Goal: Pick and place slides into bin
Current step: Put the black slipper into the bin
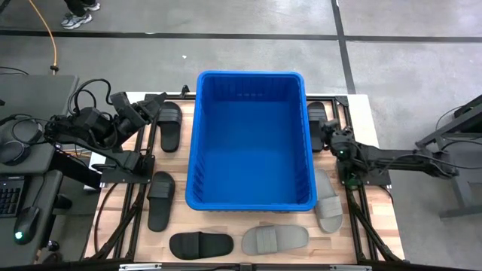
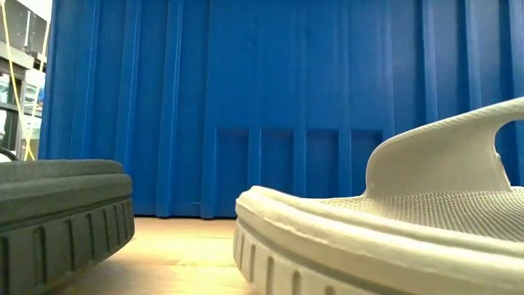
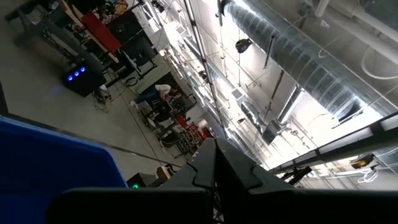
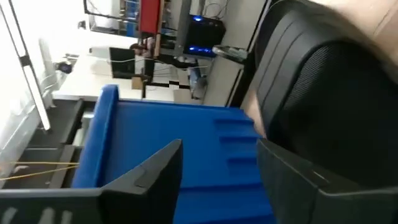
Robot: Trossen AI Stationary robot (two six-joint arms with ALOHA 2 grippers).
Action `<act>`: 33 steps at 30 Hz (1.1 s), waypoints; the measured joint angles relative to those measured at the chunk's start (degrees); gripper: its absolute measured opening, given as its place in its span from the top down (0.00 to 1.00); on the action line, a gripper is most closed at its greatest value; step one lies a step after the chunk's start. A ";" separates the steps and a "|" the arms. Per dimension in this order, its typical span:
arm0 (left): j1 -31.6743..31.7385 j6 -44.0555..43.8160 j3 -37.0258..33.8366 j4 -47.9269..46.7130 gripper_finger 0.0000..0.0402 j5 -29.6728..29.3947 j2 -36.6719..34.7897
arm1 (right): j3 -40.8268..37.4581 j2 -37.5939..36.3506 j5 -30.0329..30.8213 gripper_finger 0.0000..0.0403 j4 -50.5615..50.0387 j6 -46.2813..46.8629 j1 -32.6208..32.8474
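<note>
The blue bin (image 1: 251,139) stands in the middle of the table, with slides lying flat around it. Black slides lie at the far left (image 1: 169,124), left (image 1: 160,199), near edge (image 1: 201,245) and far right (image 1: 316,114). Grey slides lie at the near edge (image 1: 275,239) and right (image 1: 327,202). My right gripper (image 4: 217,168) is open, close beside the far right black slide (image 4: 323,93) and facing the bin's wall (image 4: 174,137). My left gripper (image 3: 214,165) is shut and empty, tipped upward, beside the far left black slide.
The low view shows the bin's ribbed wall (image 2: 286,106) behind a grey slide (image 2: 393,221) and a dark slide (image 2: 57,205). A black frame rail (image 1: 354,196) runs along the table's right side. The slides lie in narrow strips of table around the bin.
</note>
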 joint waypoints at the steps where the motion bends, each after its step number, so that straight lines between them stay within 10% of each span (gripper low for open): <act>1: 0.00 0.01 0.00 0.00 1.00 -0.01 -0.05 | 0.00 0.89 -0.39 0.48 0.04 0.66 -0.27; 33: 0.00 0.20 0.00 -0.94 1.00 0.46 -0.08 | 0.00 13.14 -7.66 0.48 6.10 3.32 -15.45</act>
